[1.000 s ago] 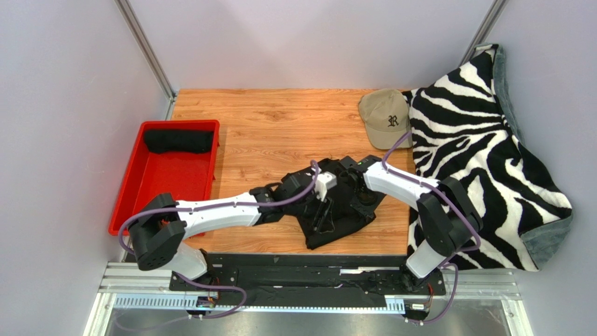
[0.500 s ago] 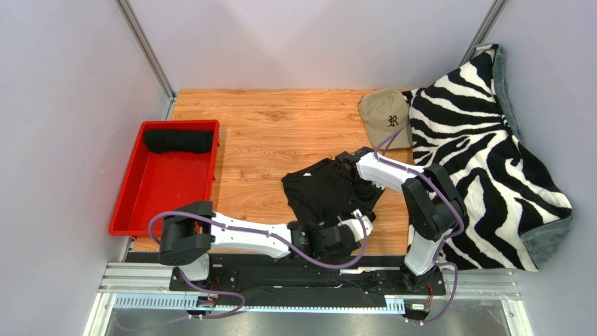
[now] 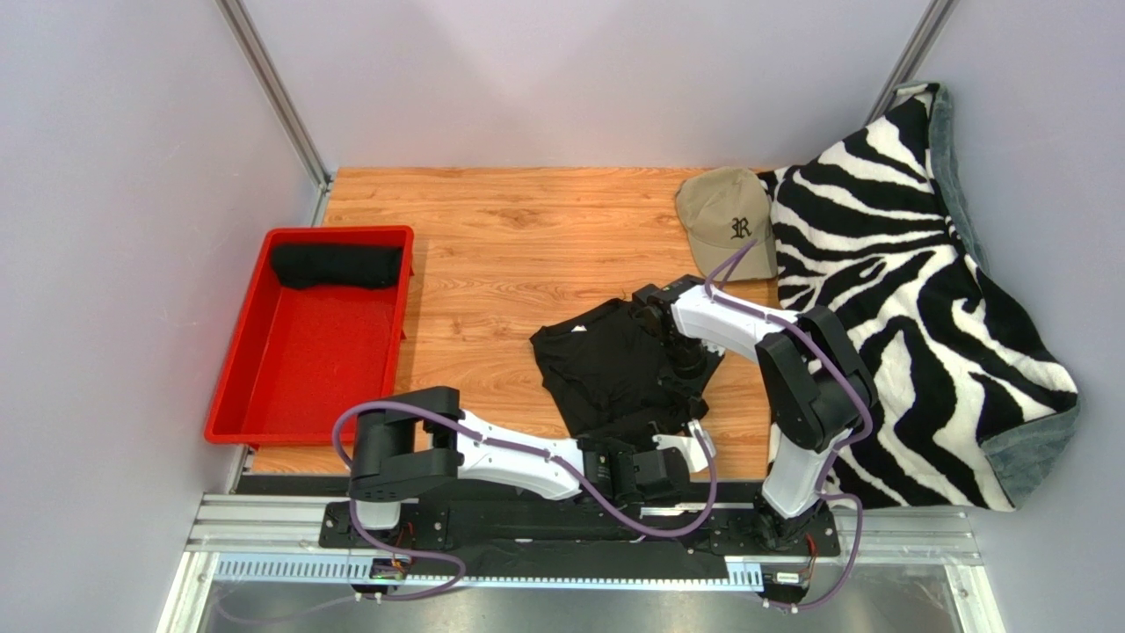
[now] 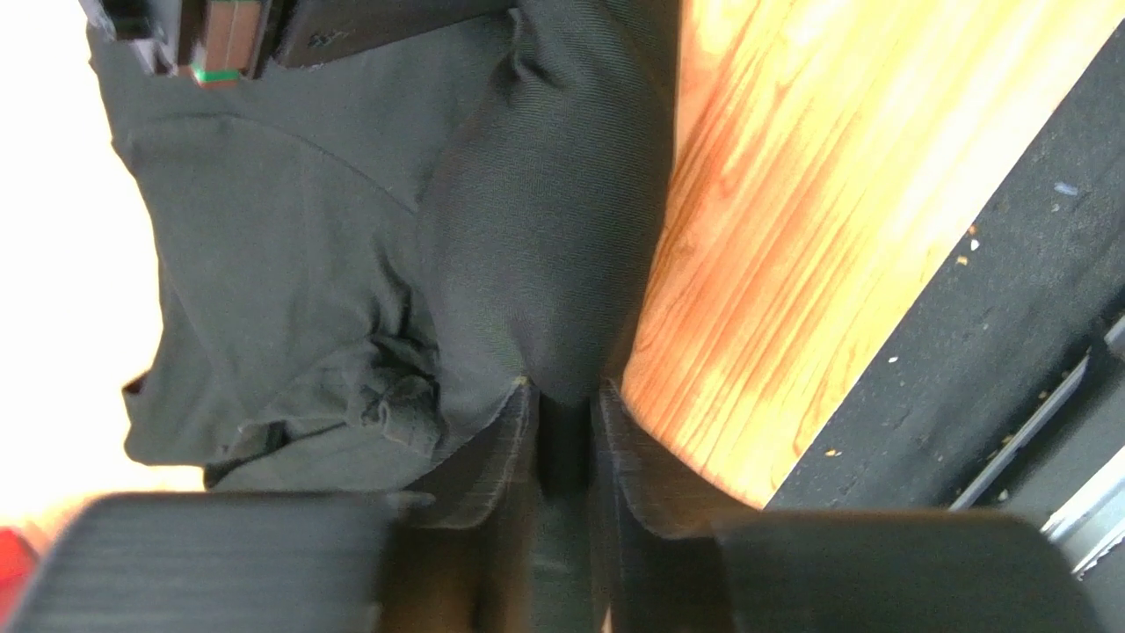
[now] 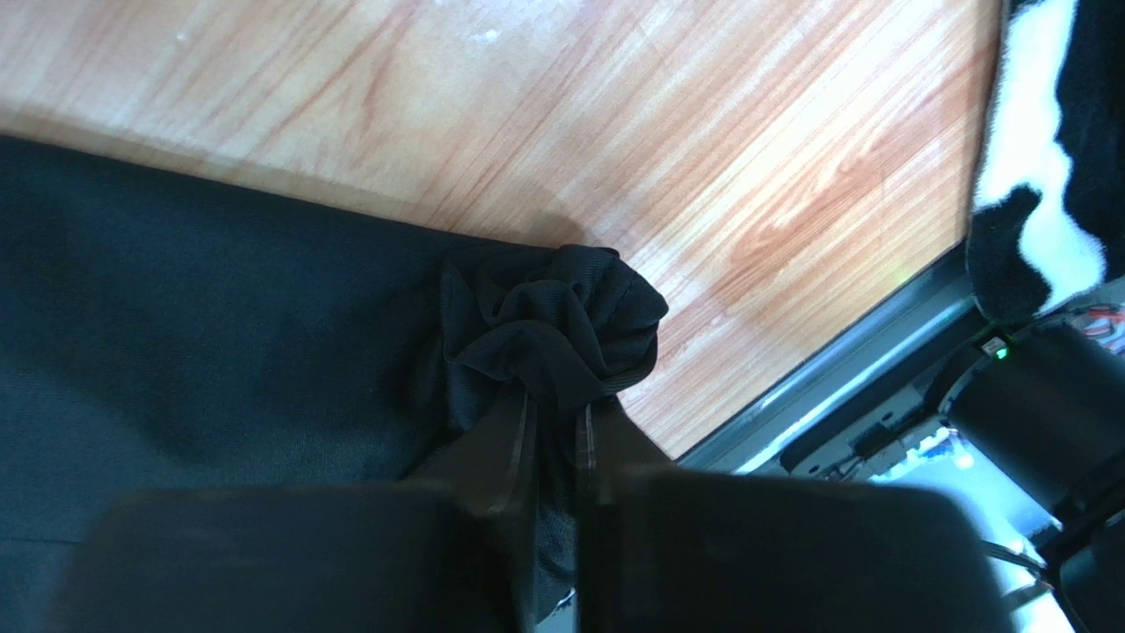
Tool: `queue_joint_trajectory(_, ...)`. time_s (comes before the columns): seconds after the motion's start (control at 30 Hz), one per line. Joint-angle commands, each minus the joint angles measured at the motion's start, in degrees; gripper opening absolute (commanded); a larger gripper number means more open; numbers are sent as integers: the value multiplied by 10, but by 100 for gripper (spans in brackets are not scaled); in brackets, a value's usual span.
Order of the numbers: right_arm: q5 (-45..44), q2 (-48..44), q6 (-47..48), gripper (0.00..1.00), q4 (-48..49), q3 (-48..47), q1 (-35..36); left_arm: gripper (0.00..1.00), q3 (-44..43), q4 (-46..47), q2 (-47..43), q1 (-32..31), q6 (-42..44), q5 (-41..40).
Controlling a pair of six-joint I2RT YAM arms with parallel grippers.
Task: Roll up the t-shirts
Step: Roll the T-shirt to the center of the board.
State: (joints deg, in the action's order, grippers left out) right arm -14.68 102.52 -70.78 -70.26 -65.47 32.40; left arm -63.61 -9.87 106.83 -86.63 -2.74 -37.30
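Drawn back from mid-shirt to the near hem, left gripper (image 4: 565,402) clamped on the black t-shirt (image 3: 610,372), right gripper (image 5: 556,409) clenched on a bunched fold of it.

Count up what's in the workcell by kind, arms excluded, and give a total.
black t-shirts: 2, the spread t-shirt and the rolled t-shirt
red tray: 1
tan cap: 1
zebra blanket: 1
total: 5

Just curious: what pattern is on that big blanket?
The blanket has black-and-white zebra stripes, clearest in the top view.
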Motion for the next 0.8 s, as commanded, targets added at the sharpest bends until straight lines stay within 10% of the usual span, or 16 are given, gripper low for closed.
queue_joint_trajectory(0.0,-9,-49,9,25,67,28,-3,7,9,33,-10,0,-4,20)
queue_joint_trajectory(0.17,-20,-122,22,71,95,59,-8,0,37,47,-47,13,-31,83)
queue_joint_trajectory(0.77,-66,-459,-68,73,154,206,6,0,93,71,-109,243,-201,611)
